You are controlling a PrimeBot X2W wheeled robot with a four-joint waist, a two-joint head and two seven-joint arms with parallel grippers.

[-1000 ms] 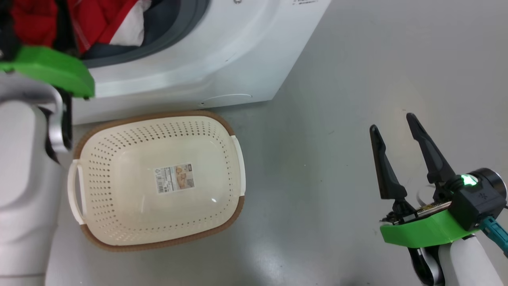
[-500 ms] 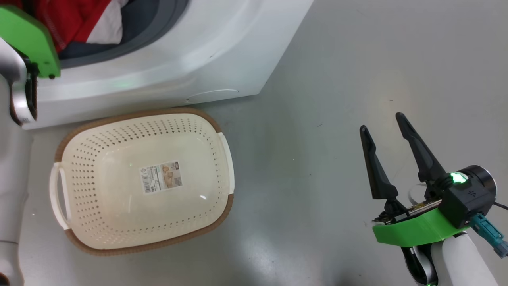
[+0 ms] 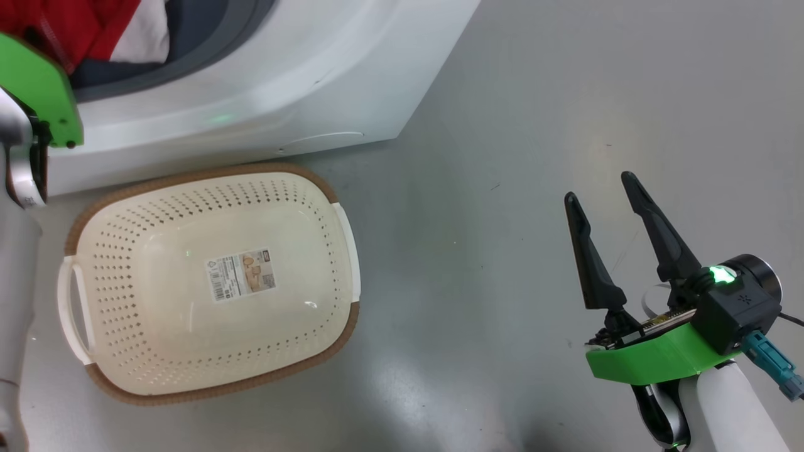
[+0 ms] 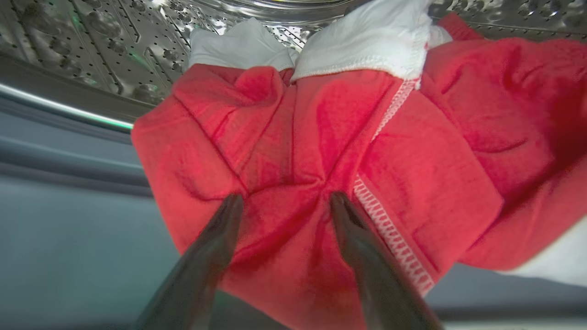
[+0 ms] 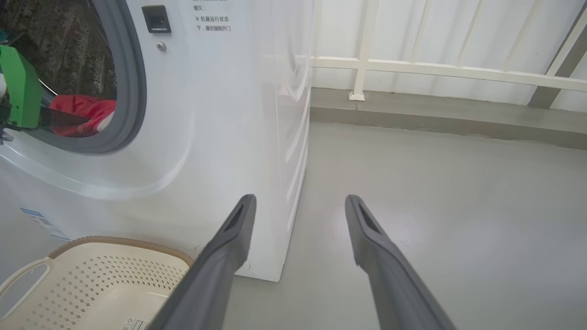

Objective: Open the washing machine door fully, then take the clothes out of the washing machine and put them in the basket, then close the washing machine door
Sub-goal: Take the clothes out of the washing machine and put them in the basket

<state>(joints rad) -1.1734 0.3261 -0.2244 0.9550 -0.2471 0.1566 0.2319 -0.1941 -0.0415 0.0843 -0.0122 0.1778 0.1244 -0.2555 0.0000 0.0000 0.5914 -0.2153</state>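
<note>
Washing machine [image 5: 220, 114]: up-left of the right claw [image 3: 597, 185] in the head view. In the right wrist view its white corner is just right of that claw's left finger. Grey rubber ring [image 5: 133, 91] frames the mouth. The perforated steel drum [image 4: 114, 46] sits above and behind the left claw [image 4: 285, 196].
Floor [image 3: 502, 125]: grey, under the right claw.
Basket [image 3: 201, 177]: on the floor right up against the machine's front, well left of the right claw and below the left arm's green wrist mount [image 3: 38, 88]. Label [image 3: 242, 274] on its bottom.
Clothes [image 4: 321, 137]: red with white parts, in the drum, dead ahead of the left claw.
Left claw: fingers spread, both tips dug into the red fabric, creases bunching between them. Not a pinch.
Right claw: spread wide over the floor, well apart from the machine and the basket.
</note>
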